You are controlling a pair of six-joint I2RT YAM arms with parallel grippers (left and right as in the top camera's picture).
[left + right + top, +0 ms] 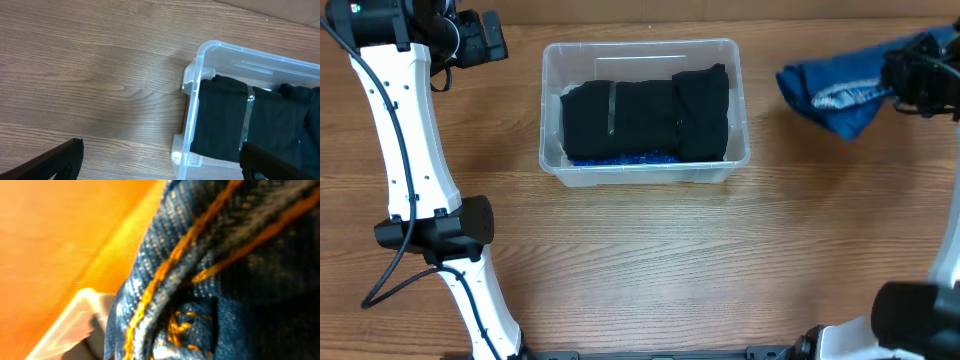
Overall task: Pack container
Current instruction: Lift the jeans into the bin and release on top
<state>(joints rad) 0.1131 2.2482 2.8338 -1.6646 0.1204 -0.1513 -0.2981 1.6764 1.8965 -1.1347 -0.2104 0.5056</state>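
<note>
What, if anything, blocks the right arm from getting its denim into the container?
Probably nothing, so likely yes: bare table lies between the right claw, shut on the denim garment, and the container. The left claw sits off its far side. Folded black clothes already fill much of it.

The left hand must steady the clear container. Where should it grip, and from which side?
Grip the thick rim of the container at its left short wall, from above on the left: that rim is bare, and the open left hand is nearest.
</note>
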